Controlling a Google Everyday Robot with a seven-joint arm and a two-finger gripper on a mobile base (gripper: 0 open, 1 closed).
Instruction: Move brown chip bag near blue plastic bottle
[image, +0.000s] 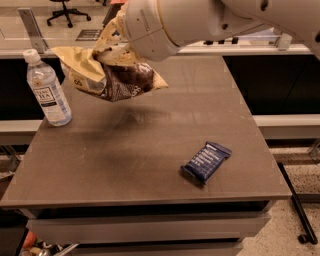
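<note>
- The bottle (47, 92) is stood upright on the tabletop (130, 165), left of the tool and lower than it, near the tabletop's left edge.
- The bag (107, 75) is in the air just under the tool, clear of the tabletop, with its shadow cast below; its left corner is seen near the bottle but apart from it.
- The tool (112, 42) is found above the tabletop's far left part, opening at the bag's crumpled top.
- A blue bar (206, 162) is laid flat well to the tool's lower right.
</note>
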